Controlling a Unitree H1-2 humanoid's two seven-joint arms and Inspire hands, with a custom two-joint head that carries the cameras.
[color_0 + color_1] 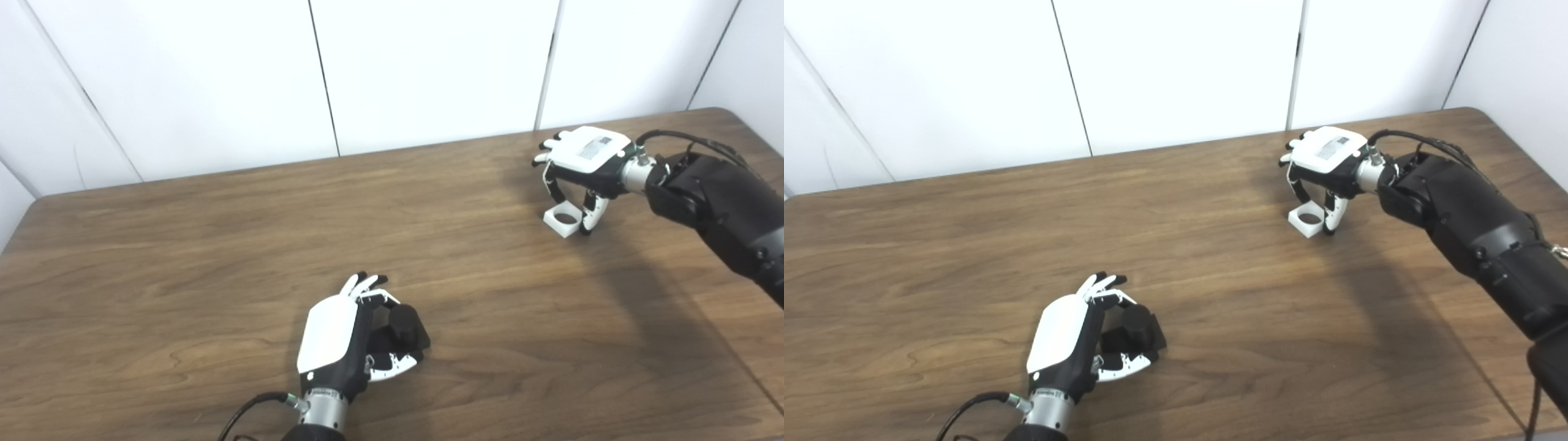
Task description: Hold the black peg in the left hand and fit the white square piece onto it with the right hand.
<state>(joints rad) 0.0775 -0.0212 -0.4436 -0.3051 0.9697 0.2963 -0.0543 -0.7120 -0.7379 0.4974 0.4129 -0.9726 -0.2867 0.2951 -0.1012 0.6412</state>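
Note:
The black peg (405,331), a short cylinder on a square base, is held in my left hand near the table's front middle. My left hand (343,343) is cupped around it, with curled fingers above it and the thumb under its base. The white square piece (563,221), with a round hole, rests on the table at the back right. My right hand (582,160) reaches down over it, palm down. Its fingers touch the piece's far edge and its thumb presses the near right side. Both also show in the right eye view: the peg (1134,327) and the white piece (1307,222).
The brown wooden table (184,275) ends at a white panelled wall along the back. My right forearm (723,202) and its cables stretch over the table's right side. The table's right edge runs close past that arm.

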